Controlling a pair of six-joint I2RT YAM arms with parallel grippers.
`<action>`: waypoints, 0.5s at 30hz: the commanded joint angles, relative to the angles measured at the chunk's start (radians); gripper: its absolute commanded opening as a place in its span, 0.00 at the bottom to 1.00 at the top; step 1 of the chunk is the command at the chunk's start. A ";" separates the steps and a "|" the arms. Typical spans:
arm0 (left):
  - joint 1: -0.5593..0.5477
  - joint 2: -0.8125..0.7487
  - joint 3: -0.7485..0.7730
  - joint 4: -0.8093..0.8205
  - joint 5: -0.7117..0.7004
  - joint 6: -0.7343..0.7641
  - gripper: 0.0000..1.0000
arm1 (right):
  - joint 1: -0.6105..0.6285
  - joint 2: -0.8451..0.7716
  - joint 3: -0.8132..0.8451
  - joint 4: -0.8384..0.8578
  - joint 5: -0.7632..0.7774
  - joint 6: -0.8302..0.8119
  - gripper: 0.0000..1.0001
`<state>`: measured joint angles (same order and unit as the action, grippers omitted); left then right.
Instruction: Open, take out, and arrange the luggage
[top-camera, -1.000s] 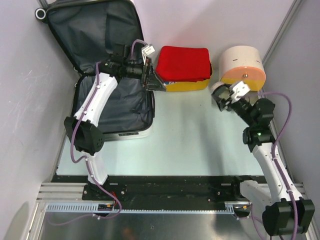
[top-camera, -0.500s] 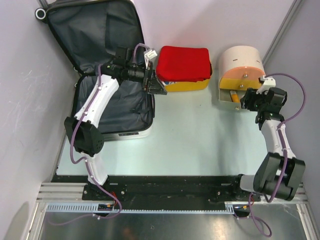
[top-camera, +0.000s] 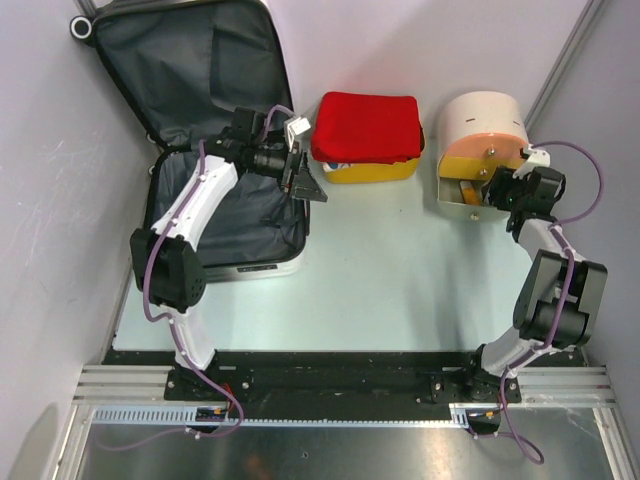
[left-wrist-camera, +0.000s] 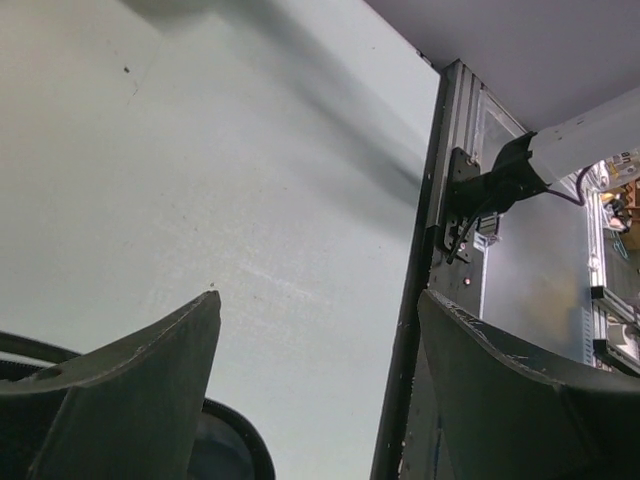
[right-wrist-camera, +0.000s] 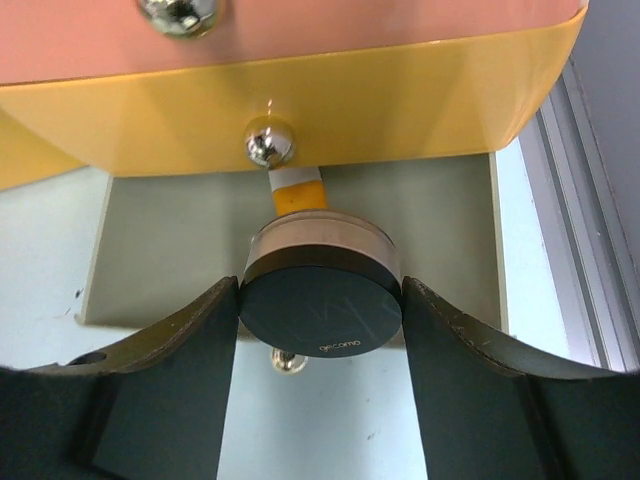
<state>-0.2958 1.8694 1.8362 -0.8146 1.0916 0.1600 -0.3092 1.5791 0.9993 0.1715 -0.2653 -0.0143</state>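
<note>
The luggage lies open at the table's left, its dark grey lining showing and its lid leaning on the back wall. My left gripper hovers at the suitcase's right edge, open and empty; in the left wrist view its fingers frame bare table, with a black wheel at the lower left. My right gripper is at the pulled-out bottom drawer of the round drawer box. It is shut on a round jar with a black lid.
A yellow basket topped by a red cloth stands between suitcase and drawer box. The beige drawer tray also holds an orange tube behind the jar. The aluminium frame rail edges the table.
My right arm swung down to the drawer box, whose bottom drawer now stands open, and closed round the jar. My left gripper shifted slightly toward the near side.
</note>
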 joint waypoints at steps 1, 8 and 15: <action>0.020 -0.076 -0.021 0.008 -0.010 0.024 0.84 | -0.002 0.060 0.079 0.117 0.026 0.031 0.24; 0.037 -0.085 -0.045 0.008 -0.009 0.026 0.85 | -0.028 0.050 0.151 0.045 0.000 0.135 0.81; 0.060 -0.095 -0.072 0.008 -0.001 0.049 0.85 | -0.042 -0.076 0.150 -0.099 -0.074 0.155 0.83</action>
<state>-0.2531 1.8305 1.7786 -0.8158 1.0756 0.1692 -0.3454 1.6051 1.1038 0.1490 -0.2974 0.1097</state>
